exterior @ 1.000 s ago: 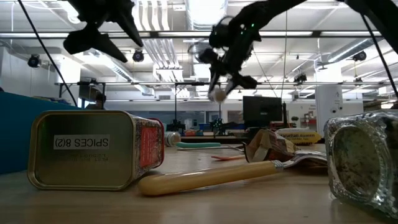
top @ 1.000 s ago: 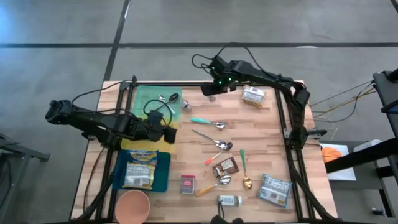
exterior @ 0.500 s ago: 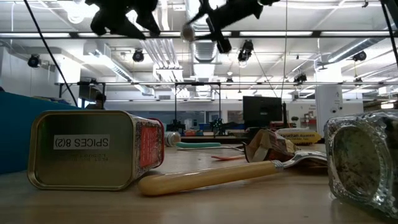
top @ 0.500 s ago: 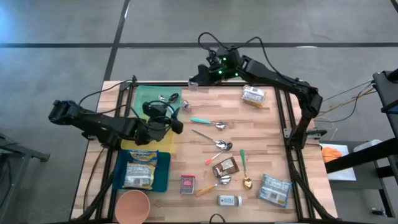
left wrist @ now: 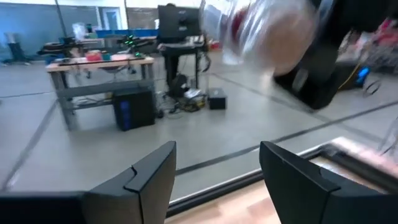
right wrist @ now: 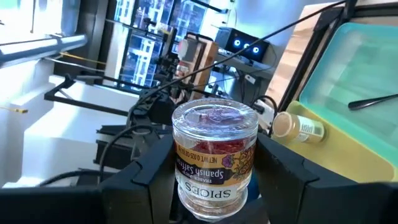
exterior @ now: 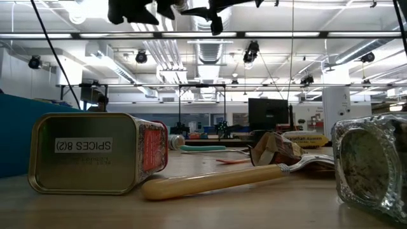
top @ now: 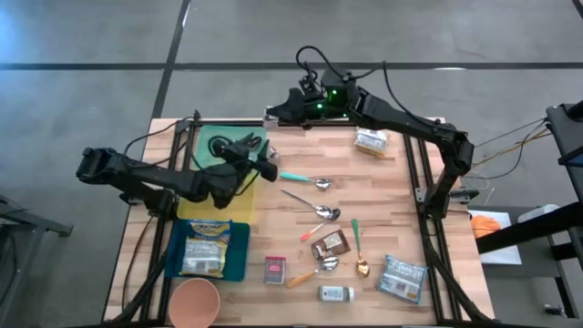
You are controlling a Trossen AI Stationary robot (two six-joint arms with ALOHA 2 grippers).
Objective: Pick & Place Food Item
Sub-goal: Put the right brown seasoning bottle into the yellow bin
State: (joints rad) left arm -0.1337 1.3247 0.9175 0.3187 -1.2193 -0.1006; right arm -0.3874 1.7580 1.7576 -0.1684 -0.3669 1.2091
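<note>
A saffron jar (right wrist: pixel 214 160) is being held in the right gripper (top: pixel 273 116), jaws clamped on its sides, label upside down in the right wrist view. The gripper is being carried in the air at the table's (top: pixel 401 210) far edge, near the far left corner, close to the green tray (top: pixel 211 138).

The left gripper (top: pixel 264 168) is raised by the tray's right edge; its fingers (left wrist: pixel 140 180) are spread, with nothing between them. A blurred jar is showing beyond them in the left wrist view, apart from them.

Judgement: the pick is done; the place is still open. No destination is being indicated; a handover to the left gripper or a set-down in the tray both look possible.

Other food items are being left untouched: a blue tray (top: pixel 239 264) with a packet (top: pixel 202 248) on the left side, a spice tin (top: pixel 275 270) and spoons (top: pixel 314 212) mid-table.
</note>
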